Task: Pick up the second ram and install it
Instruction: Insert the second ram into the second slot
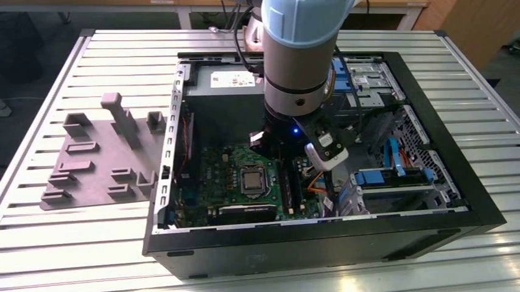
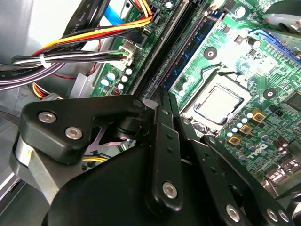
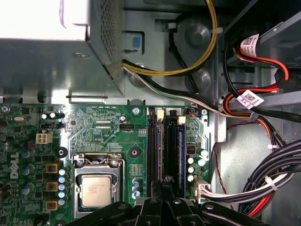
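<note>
My gripper (image 1: 286,159) is down inside the open computer case, over the long black slots of the green board (image 3: 103,127), beside the processor socket (image 3: 96,188). In both wrist views the black fingers (image 2: 162,122) stand pressed together on a thin dark stick set on edge, the second ram (image 2: 188,52). The stick runs out from the fingertips along the slots (image 3: 162,146), towards the power-supply box (image 3: 51,52). Whether its lower edge sits fully in a slot is hidden by the fingers.
Bundles of black, yellow and red cables (image 3: 263,179) run close beside the slots. The drive cage with blue latches (image 1: 390,176) stands at the exterior view's right. A grey plastic tray with raised blocks (image 1: 97,164) lies on the slatted table outside the case.
</note>
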Controlling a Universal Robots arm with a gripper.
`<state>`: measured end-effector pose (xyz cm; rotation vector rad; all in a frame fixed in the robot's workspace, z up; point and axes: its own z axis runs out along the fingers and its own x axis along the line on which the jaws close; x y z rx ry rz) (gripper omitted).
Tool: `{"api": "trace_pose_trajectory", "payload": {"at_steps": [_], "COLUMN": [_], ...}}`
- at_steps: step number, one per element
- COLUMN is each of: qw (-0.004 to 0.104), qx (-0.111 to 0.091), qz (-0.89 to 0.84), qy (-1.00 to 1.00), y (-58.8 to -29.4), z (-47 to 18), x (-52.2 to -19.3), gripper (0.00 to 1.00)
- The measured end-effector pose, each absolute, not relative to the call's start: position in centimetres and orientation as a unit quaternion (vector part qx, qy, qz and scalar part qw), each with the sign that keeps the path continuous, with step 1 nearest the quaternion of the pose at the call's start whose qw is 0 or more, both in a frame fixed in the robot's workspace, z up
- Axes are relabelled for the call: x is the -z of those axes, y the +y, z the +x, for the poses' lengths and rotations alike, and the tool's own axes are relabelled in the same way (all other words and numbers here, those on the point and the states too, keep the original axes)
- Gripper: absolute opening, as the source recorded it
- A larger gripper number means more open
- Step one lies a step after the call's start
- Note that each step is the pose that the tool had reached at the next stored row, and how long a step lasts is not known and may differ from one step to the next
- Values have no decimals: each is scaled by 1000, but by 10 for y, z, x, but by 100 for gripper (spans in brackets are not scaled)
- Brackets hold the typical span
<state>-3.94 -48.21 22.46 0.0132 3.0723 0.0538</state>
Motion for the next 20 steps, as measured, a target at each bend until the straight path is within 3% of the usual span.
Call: {"api": "trace_pose_trajectory", "payload": {"at_steps": [20], "qw": [34], "qx": [-20], "qz": [5], "qy": [999], "y": [-482], "z": [-39], "x": [-222], "gripper": [11]}}
